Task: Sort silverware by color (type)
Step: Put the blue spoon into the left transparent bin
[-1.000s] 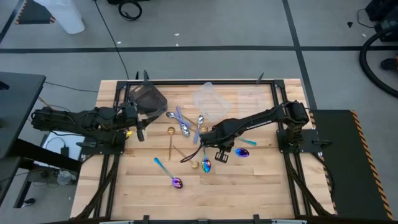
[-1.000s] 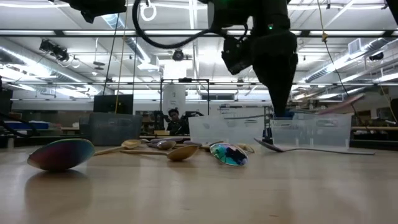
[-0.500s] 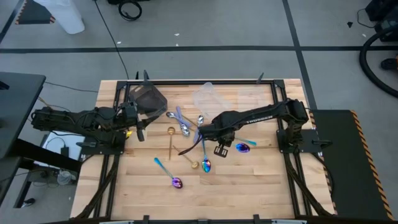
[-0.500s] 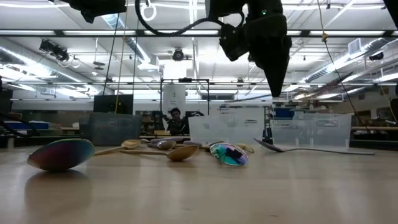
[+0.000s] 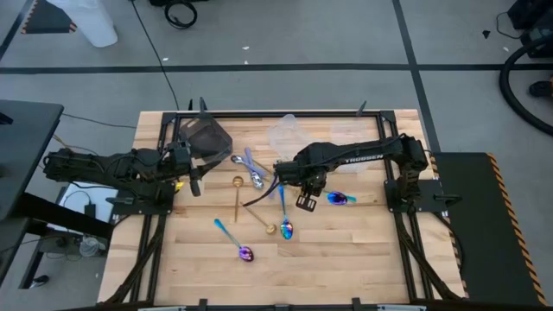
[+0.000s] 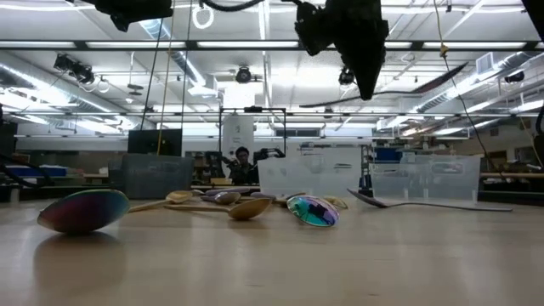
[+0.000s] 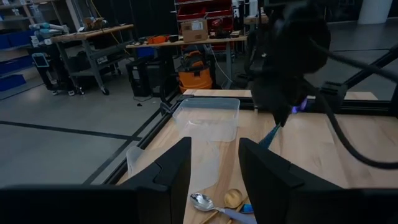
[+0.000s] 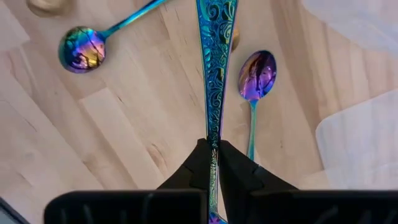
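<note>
Your right gripper (image 8: 213, 149) pinches an iridescent teal-handled spoon (image 8: 214, 56) above mid-table, over the other scattered spoons (image 5: 259, 212). Farther off, your left gripper (image 7: 214, 162) waits, fingers spread, near the dark tub (image 5: 206, 136) at the table's left edge.

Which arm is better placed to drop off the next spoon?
The right. Its claw is shut on an iridescent spoon lifted off the table, near the clear tubs. The left claw waits open at the table's left side.
</note>
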